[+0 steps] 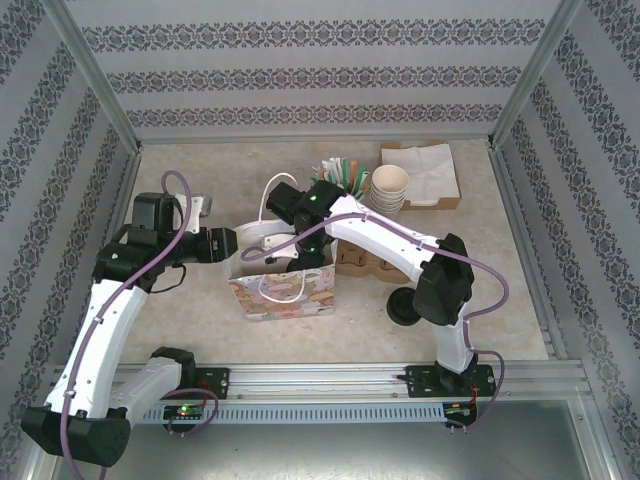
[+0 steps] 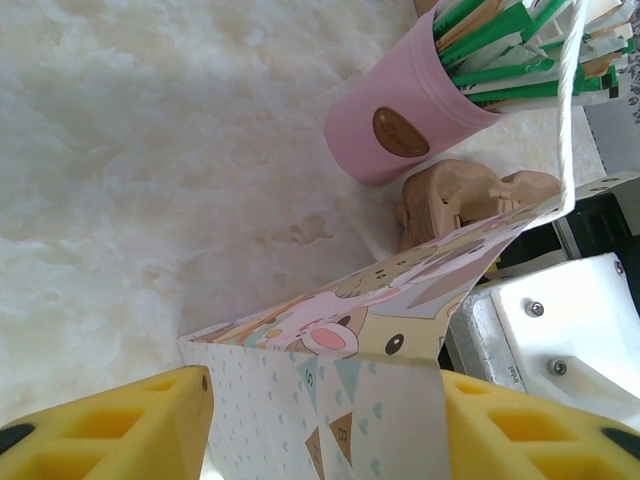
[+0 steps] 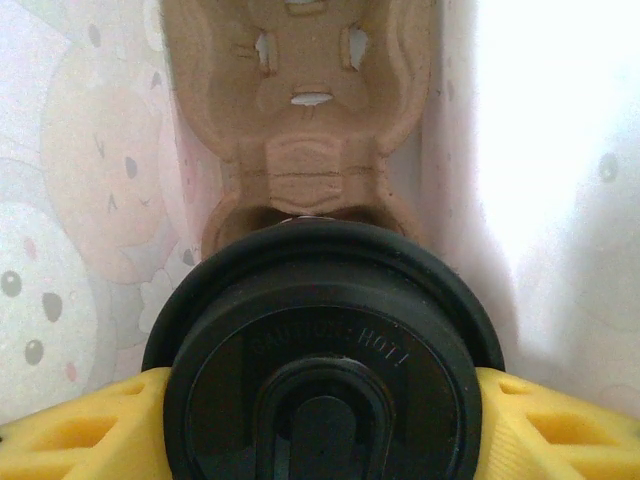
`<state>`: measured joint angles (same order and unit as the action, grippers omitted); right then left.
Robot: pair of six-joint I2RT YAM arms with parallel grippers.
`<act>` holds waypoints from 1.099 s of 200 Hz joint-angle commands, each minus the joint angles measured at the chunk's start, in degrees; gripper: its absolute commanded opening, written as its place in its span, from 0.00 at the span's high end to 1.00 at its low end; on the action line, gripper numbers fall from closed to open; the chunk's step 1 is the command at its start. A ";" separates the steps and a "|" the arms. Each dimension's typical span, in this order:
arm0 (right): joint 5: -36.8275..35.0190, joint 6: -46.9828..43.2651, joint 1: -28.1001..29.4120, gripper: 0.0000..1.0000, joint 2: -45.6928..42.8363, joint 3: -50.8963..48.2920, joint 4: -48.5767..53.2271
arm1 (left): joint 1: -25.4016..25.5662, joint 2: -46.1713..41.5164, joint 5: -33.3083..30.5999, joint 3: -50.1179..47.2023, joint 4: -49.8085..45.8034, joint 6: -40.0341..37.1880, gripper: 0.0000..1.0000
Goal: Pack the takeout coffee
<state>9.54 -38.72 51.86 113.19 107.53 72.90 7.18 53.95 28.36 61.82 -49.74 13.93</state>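
Takeout coffee (image 3: 320, 350): small cup, seen from the lid side. Round black lid embossed CAUTION HOT, oval sip slot. Gripped between the right claw's (image 3: 320, 425) yellow fingers (image 3: 70, 430), inside the patterned bag (image 3: 80, 150), at the near pocket of the brown pulp carrier (image 3: 300, 130).

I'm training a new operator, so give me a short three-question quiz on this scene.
1. True or false: the right claw holds the coffee cup inside the paper bag.
2. What lies between the fingers of the left claw? A) the paper bag's edge B) a loose lid C) a spoon
3. Fill in: the tub of green sticks is coloured ___.
Key: 1 true; 2 A; 3 pink.
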 commanded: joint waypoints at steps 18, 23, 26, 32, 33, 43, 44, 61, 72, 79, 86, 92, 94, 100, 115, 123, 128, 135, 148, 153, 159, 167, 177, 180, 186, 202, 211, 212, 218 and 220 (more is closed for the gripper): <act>0.80 1.45 0.66 0.37 -0.21 -3.10 0.40 | 0.72 0.16 -0.59 -0.78 -0.14 0.39 0.43; 0.66 1.54 0.80 0.37 -0.10 -3.40 0.40 | 0.77 0.25 -0.61 -0.75 -0.18 0.39 0.43; 0.53 1.54 0.86 0.37 -0.07 -3.63 0.35 | 0.67 0.19 -0.60 -0.71 -0.14 0.39 0.43; 0.33 1.61 0.94 0.37 0.01 -4.07 0.24 | 0.73 0.19 -0.59 -0.78 -0.14 0.39 0.43; 0.32 1.62 0.96 0.37 0.06 -4.16 0.23 | 0.73 0.19 -0.59 -0.76 -0.16 0.39 0.43; 0.05 1.63 1.22 0.37 0.23 -4.82 0.13 | 0.71 0.19 -0.61 -0.78 -0.12 0.45 0.43; 0.00 1.67 1.22 0.37 0.26 -4.89 0.13 | 0.72 0.19 -0.68 -0.80 -0.15 0.46 0.43; -0.22 1.98 1.55 0.37 0.53 -6.05 -0.30 | 0.72 0.10 -0.73 -0.76 -0.27 0.48 0.44; -0.22 2.15 1.65 0.37 0.63 -6.74 -0.56 | 0.73 0.02 -0.69 -0.82 -0.27 0.48 0.44; -0.18 2.33 1.80 0.37 0.76 -7.20 -0.78 | 0.71 0.02 -0.75 -0.87 -0.18 0.48 0.44; -0.10 2.37 1.89 0.37 0.87 -7.61 -0.91 | 0.73 0.06 -0.83 -0.90 -0.19 0.48 0.44; 0.10 2.51 1.93 0.37 0.96 -8.04 -1.00 | 0.73 0.01 -0.79 -0.83 -0.20 0.48 0.44; 0.12 2.53 1.93 0.37 1.00 -8.14 -1.05 | 0.73 0.01 -0.77 -0.83 -0.23 0.48 0.44; 0.13 2.53 2.00 0.38 1.03 -8.54 -1.16 | 0.73 0.01 -0.73 -0.78 -0.20 0.46 0.44; 0.21 2.64 2.11 0.38 1.27 -9.48 -1.37 | 0.73 -0.04 -0.88 -0.80 -0.27 0.48 0.44; 0.20 2.68 2.19 0.38 1.55 -9.77 -1.36 | 0.73 -0.05 -0.78 -0.80 -0.21 0.56 0.44; 0.25 2.73 2.28 0.38 1.72 -10.00 -1.36 | 0.73 -0.05 -0.77 -0.75 -0.18 0.57 0.44; 0.30 2.86 2.35 0.38 1.98 -10.34 -1.36 | 0.73 -0.01 -0.81 -0.85 -0.04 0.61 0.44; 0.30 2.95 2.46 0.38 2.26 -11.16 -1.36 | 0.73 0.01 -0.76 -0.80 -0.15 0.64 0.44; 0.22 2.99 2.53 0.38 2.39 -11.42 -1.45 | 0.73 0.01 -0.77 -0.75 -0.19 0.66 0.44; 0.20 3.04 2.54 0.38 2.44 -11.84 -1.53 | 0.69 0.01 -0.78 -0.80 -0.19 0.66 0.44; 0.21 3.08 2.63 0.39 2.41 -12.36 -1.62 | 0.72 0.01 -0.90 -0.67 -0.22 0.66 0.44; 0.21 3.21 2.72 0.39 2.48 -12.90 -1.87 | 0.73 0.02 -0.95 -0.63 -0.23 0.66 0.44; 0.21 3.29 2.72 0.38 2.43 -13.01 -1.96 | 0.73 0.01 -0.94 -0.59 -0.25 0.66 0.44; 0.16 3.30 2.72 0.39 2.43 -13.04 -1.98 | 0.71 0.01 -0.94 -0.63 -0.25 0.70 0.44; -0.40 3.63 2.76 0.38 1.95 -12.75 -2.32 | 0.75 0.01 -0.92 -0.53 -0.21 0.91 0.44; -0.83 3.65 2.80 0.36 1.40 -12.03 -2.42 | 0.73 0.03 -0.86 -0.51 -0.19 0.99 0.44; -0.83 3.65 2.80 0.36 1.40 -12.03 -2.42 | 0.73 0.02 -0.86 -0.49 -0.19 1.00 0.44; -1.05 3.74 2.79 0.35 0.94 -11.24 -2.28 | 0.73 0.01 -0.79 -0.47 -0.09 1.09 0.44; -1.09 3.74 2.76 0.35 0.84 -10.94 -2.25 | 0.77 0.01 -0.77 -0.52 -0.08 1.09 0.44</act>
<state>7.88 -36.75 53.45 110.69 98.85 66.11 7.18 54.11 28.18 61.60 -49.74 14.20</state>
